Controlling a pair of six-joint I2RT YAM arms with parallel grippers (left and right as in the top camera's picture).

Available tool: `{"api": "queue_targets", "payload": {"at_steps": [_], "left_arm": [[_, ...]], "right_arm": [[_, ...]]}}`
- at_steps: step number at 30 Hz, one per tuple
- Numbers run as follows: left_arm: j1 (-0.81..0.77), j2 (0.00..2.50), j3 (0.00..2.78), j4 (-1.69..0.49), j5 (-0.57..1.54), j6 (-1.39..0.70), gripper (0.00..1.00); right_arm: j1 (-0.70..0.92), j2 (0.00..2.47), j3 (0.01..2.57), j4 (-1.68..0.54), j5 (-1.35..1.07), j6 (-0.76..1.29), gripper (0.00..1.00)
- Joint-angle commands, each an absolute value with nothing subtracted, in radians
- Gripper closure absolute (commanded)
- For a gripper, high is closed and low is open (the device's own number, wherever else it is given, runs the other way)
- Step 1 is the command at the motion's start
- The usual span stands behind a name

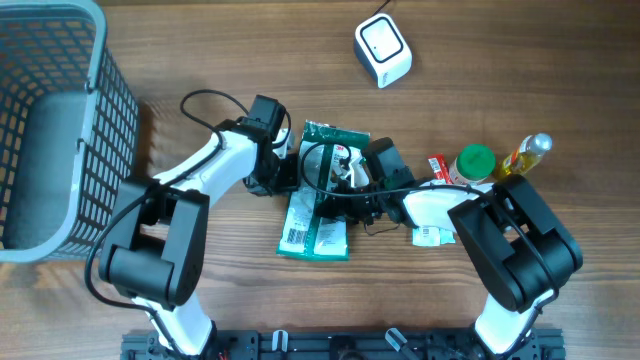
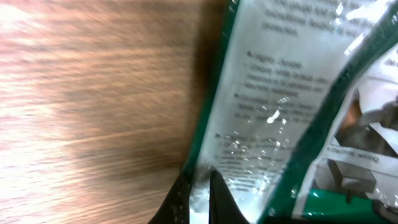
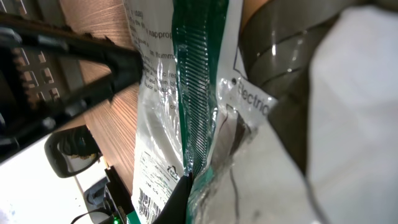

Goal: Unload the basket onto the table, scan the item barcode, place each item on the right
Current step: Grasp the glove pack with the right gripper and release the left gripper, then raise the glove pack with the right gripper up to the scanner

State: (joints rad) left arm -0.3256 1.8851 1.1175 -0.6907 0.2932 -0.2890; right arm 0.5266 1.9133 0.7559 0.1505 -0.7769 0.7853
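1. Pinching the clear left edge of the green-and-white packet (image 1: 318,215), the left gripper (image 2: 199,190) has its jaws closed tight on the film. This shows close up in its own wrist view.
2. The right gripper (image 3: 185,200) is nipped down on the packet's plastic from the other side. The packet lies mid-table between the two arms, on the wooden table (image 1: 500,60).
3. In the right wrist view a white label (image 3: 252,99) inside the packet reads "Electric", and a fold cuts off the rest.
4. The fine print on the packet's white panel is blurred in the left wrist view and too small to read in the others.
5. A barcode (image 1: 293,237) sits at the packet's near-left corner, facing up. The frame edge crops it in the right wrist view.
6. The white scanner (image 1: 383,50) stands at the far side of the table, well apart from the packet. The marking on its face cannot be made out.
7. A green-capped bottle (image 1: 475,162), a yellow bottle (image 1: 528,155) and a red packet (image 1: 440,165) stand by the right arm, their labels illegible. The arm partly covers a printed white tag (image 1: 432,235).
8. The picture's left edge cuts off the grey basket (image 1: 60,130).
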Motion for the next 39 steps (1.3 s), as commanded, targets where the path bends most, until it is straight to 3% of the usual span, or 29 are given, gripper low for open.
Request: {"api": "queue_targets", "payload": {"at_steps": [1, 8, 17, 18, 19, 20, 34, 37, 39], "left_arm": [[-0.268, 1.808, 1.166, -0.684, 0.209, -0.269, 0.96], [-0.128, 1.766, 1.172, -0.708, -0.045, -0.292, 0.93], [0.0, 1.766, 1.172, -0.714, -0.054, -0.322, 0.87], [0.009, 1.766, 1.172, -0.715, -0.054, -0.322, 0.75], [0.015, 1.766, 1.172, -0.722, -0.054, -0.322, 0.53], [0.017, 1.766, 1.172, -0.726, -0.054, -0.322, 0.0], [0.017, 1.766, 1.172, -0.722, -0.054, -0.322, 0.0], [0.017, 1.766, 1.172, -0.722, -0.054, -0.322, 0.0], [0.017, 1.766, 1.172, -0.722, -0.054, -0.322, 0.0]], "right_arm": [[0.533, 1.94, 0.74, 0.142, -0.733, 0.784, 0.96], [0.533, 1.94, 0.74, 0.142, -0.73, 0.778, 0.96], [0.533, 1.94, 0.74, 0.142, -0.73, 0.766, 0.96], [0.533, 1.94, 0.74, 0.142, -0.73, 0.765, 0.96], [0.533, 1.94, 0.74, 0.142, -0.73, 0.765, 0.96], [0.533, 1.94, 0.74, 0.142, -0.73, 0.765, 0.96], [0.532, 1.88, 0.752, 0.125, -0.728, 0.686, 0.95], [0.532, 1.754, 0.806, -0.002, -0.645, 0.593, 0.95], [0.532, 1.63, 0.907, -0.208, -0.54, 0.465, 0.95]]}}
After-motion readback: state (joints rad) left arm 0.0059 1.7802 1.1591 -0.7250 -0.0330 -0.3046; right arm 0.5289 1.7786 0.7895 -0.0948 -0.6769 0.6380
